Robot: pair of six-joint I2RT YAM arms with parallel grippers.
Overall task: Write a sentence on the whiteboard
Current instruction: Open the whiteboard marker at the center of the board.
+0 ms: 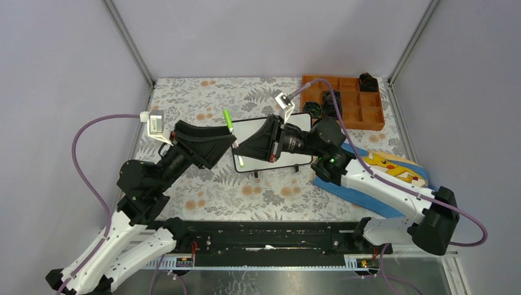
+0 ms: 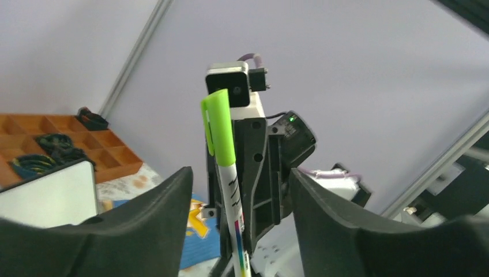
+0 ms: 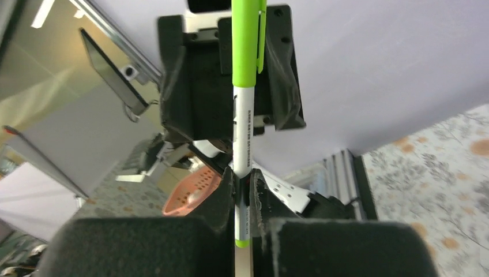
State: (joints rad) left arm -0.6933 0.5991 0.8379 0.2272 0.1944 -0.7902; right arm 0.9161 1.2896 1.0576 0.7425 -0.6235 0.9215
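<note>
The whiteboard (image 1: 249,128) lay flat at the middle of the floral bench (image 1: 203,203), its left edge under the spot where the two arms met. Nearer than it, to the right, a blue Pikachu cloth (image 1: 393,169) lay under the right arm's forearm.

Over the board's left edge the right fingers (image 3: 222,199) were closed tightly on the lower barrel of a white marker (image 3: 243,115), one pad on each side. The marker stood roughly upright with its green cap (image 1: 228,118) on and at the top. The right gripper (image 1: 241,149) covered much of the board's face, so I could not tell what was written there.

The left gripper (image 1: 228,142) faced it from the left with its fingers (image 2: 144,213) spread wide apart. In the left wrist view the marker rose between them, and no contact with either finger showed.

At the far right of the bench sat an orange compartment tray (image 1: 362,114), with black coiled items (image 1: 313,109) in its left compartments.
</note>
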